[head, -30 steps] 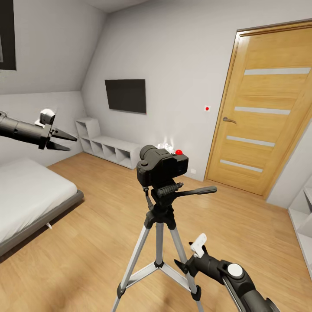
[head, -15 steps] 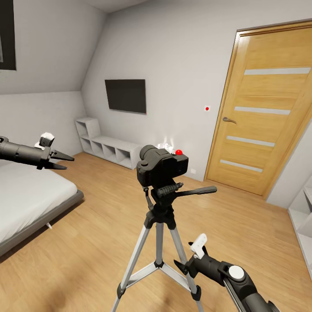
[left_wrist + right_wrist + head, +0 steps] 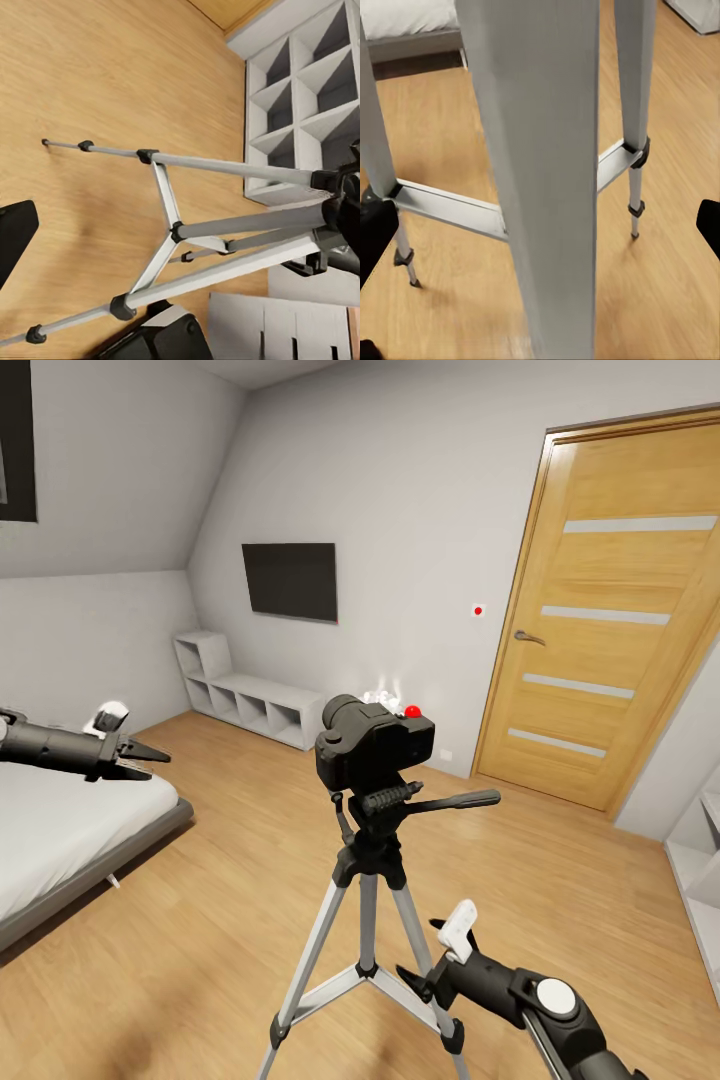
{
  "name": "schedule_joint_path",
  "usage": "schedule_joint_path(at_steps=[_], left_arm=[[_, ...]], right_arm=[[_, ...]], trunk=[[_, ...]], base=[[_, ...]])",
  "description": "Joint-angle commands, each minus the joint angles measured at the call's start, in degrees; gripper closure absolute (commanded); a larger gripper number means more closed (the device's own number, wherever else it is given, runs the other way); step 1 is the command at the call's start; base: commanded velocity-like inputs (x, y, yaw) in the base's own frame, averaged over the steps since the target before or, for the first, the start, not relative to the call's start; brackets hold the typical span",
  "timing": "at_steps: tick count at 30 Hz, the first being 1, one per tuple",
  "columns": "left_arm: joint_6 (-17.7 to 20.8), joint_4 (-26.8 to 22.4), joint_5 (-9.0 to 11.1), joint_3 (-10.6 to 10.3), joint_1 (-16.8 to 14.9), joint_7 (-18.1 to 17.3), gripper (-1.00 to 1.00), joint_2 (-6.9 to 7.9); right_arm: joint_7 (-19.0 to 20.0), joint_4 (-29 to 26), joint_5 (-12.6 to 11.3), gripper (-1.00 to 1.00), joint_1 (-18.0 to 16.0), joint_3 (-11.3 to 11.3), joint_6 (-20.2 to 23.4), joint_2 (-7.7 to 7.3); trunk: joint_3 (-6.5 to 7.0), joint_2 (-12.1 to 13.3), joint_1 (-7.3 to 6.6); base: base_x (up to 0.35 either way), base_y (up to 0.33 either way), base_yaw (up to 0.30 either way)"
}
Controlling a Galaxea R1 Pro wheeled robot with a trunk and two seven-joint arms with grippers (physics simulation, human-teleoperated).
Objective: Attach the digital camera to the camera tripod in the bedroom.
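The black digital camera (image 3: pixel 375 745), red button up, sits on the head of the camera tripod (image 3: pixel 368 880) in the middle of the bedroom floor. The tripod's pan handle (image 3: pixel 455 799) points right. My left gripper (image 3: pixel 152 762) hangs open and empty over the bed edge, far left of the tripod. The left wrist view looks onto the tripod's silver legs (image 3: pixel 225 225) from a distance. My right gripper (image 3: pixel 418 952) is low beside the tripod's right leg, open. Its dark fingers (image 3: pixel 709 225) stand wide apart, with a silver leg (image 3: pixel 540 150) close in front.
A white bed (image 3: pixel 60 810) lies at the left. A low white shelf unit (image 3: pixel 250 705) and a black wall TV (image 3: pixel 290 580) are at the back. A shut wooden door (image 3: pixel 610 630) is at the right, and another white shelf (image 3: pixel 700 870) at the right edge.
My left arm has dropped lower. The right arm has shifted slightly down. Camera and tripod have stayed still.
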Motion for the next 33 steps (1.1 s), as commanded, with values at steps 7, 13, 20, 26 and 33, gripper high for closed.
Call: schedule_joint_path(at_steps=[7,13,20,26,33], left_arm=[[-2.5,0.2,0.6,-0.4,3.8,0.0,-1.0,1.07],[-4.1,0.6,0.6,-0.4,7.0,0.0,-1.0,2.0],[-7.3,2.8,0.8,-0.3,12.0,-0.1,-1.0,2.55],[-10.8,4.4,2.0,-0.3,17.4,-0.1,-1.0,2.64],[-19.1,7.0,10.5,-0.3,28.1,-0.1,-1.0,2.42]], right_arm=[[1.5,-2.3,0.3,-1.0,0.4,-0.3,0.4,-0.14],[2.1,-4.3,0.1,-1.0,1.1,-0.5,0.4,-0.43],[5.9,-6.2,0.0,-1.0,1.5,-4.2,0.4,-0.56],[10.1,-7.2,-0.1,-1.0,1.5,-11.6,0.2,-0.38],[15.1,-7.7,-0.1,-1.0,1.6,-21.3,0.1,0.0]], trunk=[[-0.12,-0.1,0.03],[-0.12,-0.1,0.03],[-0.12,-0.1,0.03],[-0.12,-0.1,0.03],[-0.12,-0.1,0.03]], base=[[0.0,0.0,0.0],[0.0,0.0,0.0],[0.0,0.0,0.0],[0.0,0.0,0.0],[0.0,0.0,0.0]])
